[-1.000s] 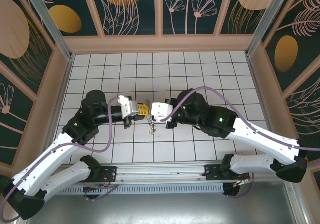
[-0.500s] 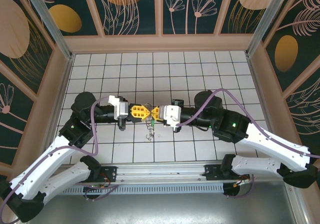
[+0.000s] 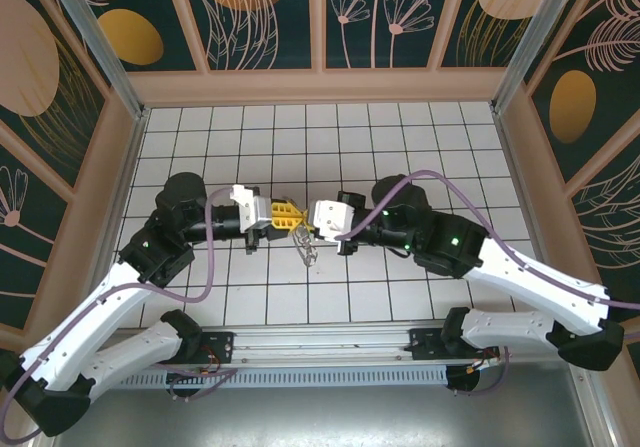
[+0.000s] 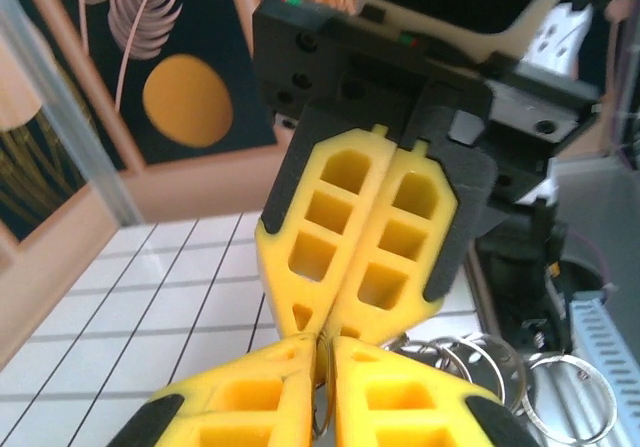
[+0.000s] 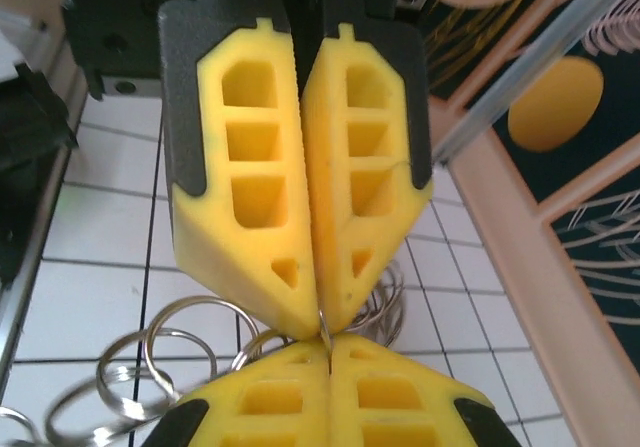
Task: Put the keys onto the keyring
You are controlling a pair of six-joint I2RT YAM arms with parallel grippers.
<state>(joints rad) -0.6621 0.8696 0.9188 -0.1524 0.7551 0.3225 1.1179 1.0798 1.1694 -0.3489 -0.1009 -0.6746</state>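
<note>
Left gripper (image 4: 324,347) is slightly open and right gripper (image 5: 330,345) is closed, tip to tip, pinching thin wire, maybe the keyring (image 5: 388,302); hold tight, twist slowly

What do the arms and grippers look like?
Left arm and right arm: white links, black joints, a purple cable looped along each. Left gripper and right gripper: black bodies, yellow tapered fingers with rectangular cut-out pockets.
</note>
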